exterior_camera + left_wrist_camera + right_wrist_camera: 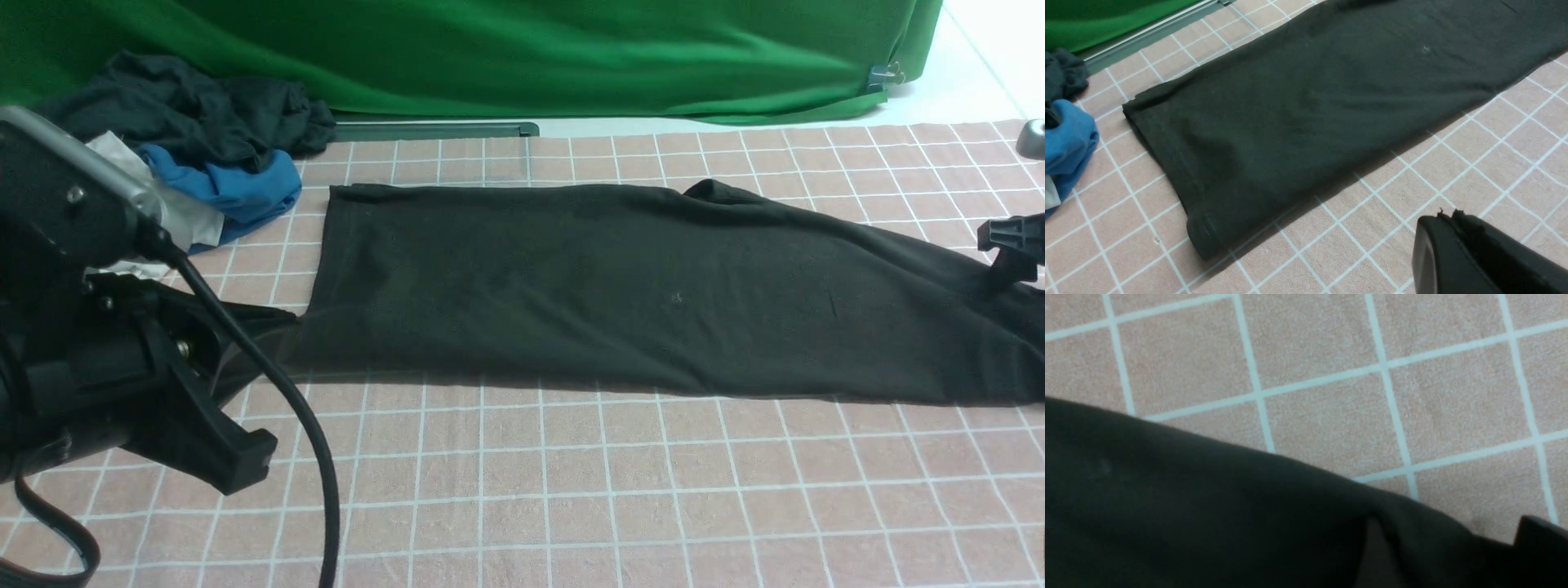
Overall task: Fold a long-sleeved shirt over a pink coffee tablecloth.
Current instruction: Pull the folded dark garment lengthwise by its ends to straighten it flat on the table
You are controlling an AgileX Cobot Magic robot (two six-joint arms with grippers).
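Observation:
The long-sleeved shirt lies as a long black strip across the pink coffee tablecloth, its hem end on the left. My left gripper hovers over the cloth in front of that hem end, apart from the shirt. Its jaws are shut with nothing between them. My right gripper is at the shirt's right end, low on the fabric. In the right wrist view it stands open, one fingertip showing and a fold of the shirt lying between the fingers.
A pile of dark, blue and white garments sits at the back left, close to the shirt's hem. A green cloth hangs along the back above a metal rail. A grey object sits at the far right edge.

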